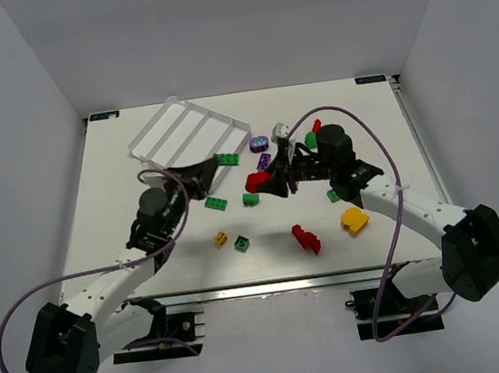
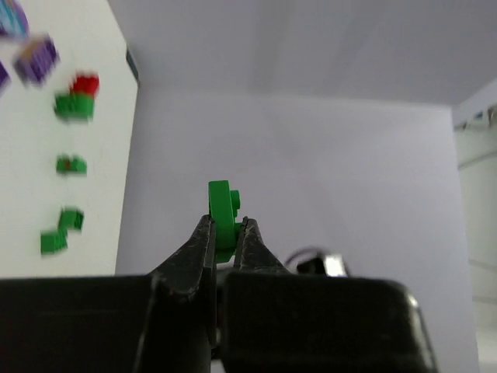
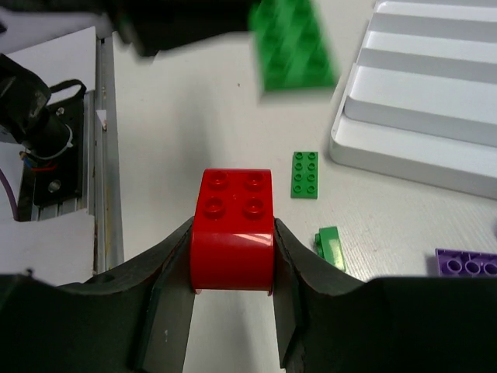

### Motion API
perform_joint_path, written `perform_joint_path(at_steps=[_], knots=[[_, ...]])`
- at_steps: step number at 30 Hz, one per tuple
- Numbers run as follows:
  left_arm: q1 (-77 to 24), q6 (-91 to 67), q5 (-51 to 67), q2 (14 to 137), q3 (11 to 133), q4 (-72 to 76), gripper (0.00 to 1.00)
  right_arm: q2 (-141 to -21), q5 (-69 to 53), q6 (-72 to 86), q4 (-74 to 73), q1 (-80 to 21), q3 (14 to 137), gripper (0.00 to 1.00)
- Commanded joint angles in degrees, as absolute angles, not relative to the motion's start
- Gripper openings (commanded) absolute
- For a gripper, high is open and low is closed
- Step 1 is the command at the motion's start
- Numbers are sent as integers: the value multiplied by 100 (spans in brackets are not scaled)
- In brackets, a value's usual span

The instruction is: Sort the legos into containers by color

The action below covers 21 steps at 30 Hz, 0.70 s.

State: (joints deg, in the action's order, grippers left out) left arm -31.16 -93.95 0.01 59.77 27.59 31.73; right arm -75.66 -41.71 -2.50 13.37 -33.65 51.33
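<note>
Green brick (image 2: 224,211), seen edge-on at frame centre, clamped in the left gripper (image 2: 226,231), beside the lower-right corner of the white tray (image 1: 186,129) in the top view. Red brick (image 3: 233,203) clamped in the right gripper (image 3: 233,230), mid-frame. Other legos (image 1: 307,238) lie scattered across the bench (image 1: 114,194), centre and lower right.
</note>
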Motion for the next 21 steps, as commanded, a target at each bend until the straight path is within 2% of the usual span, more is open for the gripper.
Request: perform_joint_path(at_steps=[1, 7, 11, 15, 21], knots=[[-2409, -9106, 333, 5932, 3146, 2865, 0, -7321, -4122, -395, 1468, -3314, 5045, 0], [-1662, -8878, 755, 6415, 3680, 2778, 0, -7304, -4105, -431, 1433, -3313, 4992, 0], [-1004, -7502, 668, 6951, 4761, 1148, 0, -7225, -4104, -571, 1301, -3313, 4975, 0], [-581, -6812, 343, 7733, 5650, 258, 0, -7093, -4061, -685, 1222, -3296, 4966, 0], [-141, -6285, -175, 9112, 6766, -219, 0, -6900, -4017, -791, 1204, -3252, 4861, 0]])
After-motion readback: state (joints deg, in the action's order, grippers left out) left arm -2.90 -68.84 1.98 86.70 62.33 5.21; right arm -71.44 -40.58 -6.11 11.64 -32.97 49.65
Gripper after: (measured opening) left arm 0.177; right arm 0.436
